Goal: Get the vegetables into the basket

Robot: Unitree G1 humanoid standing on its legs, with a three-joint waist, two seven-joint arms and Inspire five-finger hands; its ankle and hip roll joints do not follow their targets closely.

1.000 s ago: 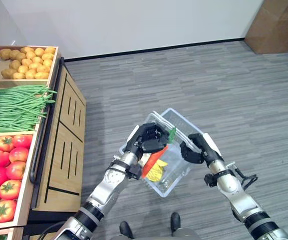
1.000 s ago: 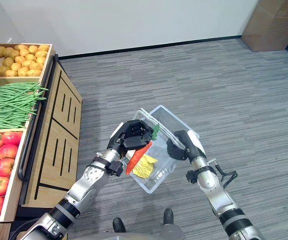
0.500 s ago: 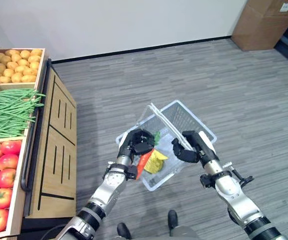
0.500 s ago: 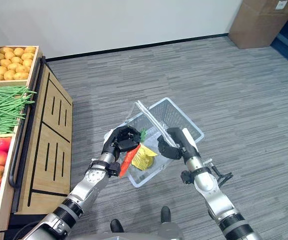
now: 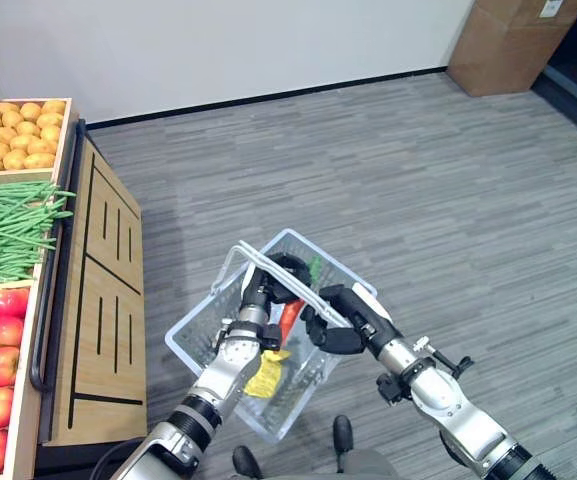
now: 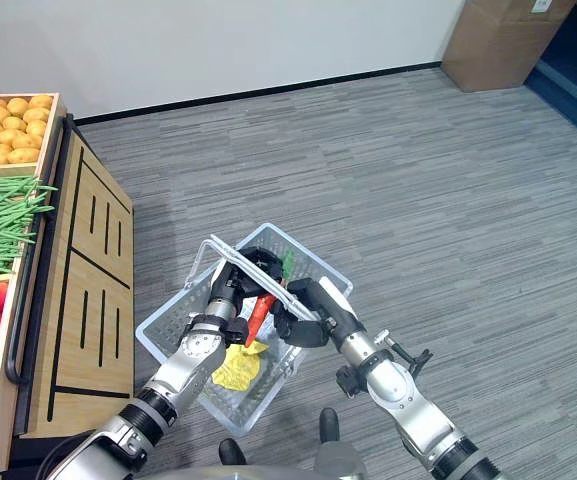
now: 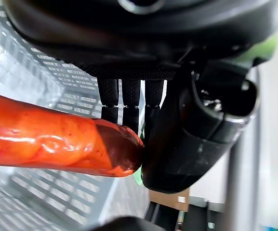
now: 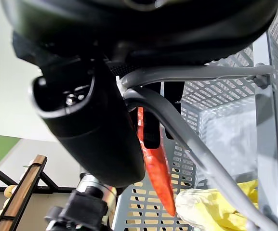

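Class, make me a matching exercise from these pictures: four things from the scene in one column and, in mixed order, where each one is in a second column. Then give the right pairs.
Things:
1. carrot
2. yellow item
3. basket handles
4. potatoes

Places:
A. lying on the basket floor
B. in the left hand, over the basket
C. in the farthest crate of the stand
D. in the right hand

Pairs: 1-B, 2-A, 3-D, 4-C

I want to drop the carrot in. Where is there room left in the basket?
Bare mesh lies at the basket's end nearest the wooden stand. The middle is crowded: a yellow item, the carrot, left hand, and right hand on the handles.
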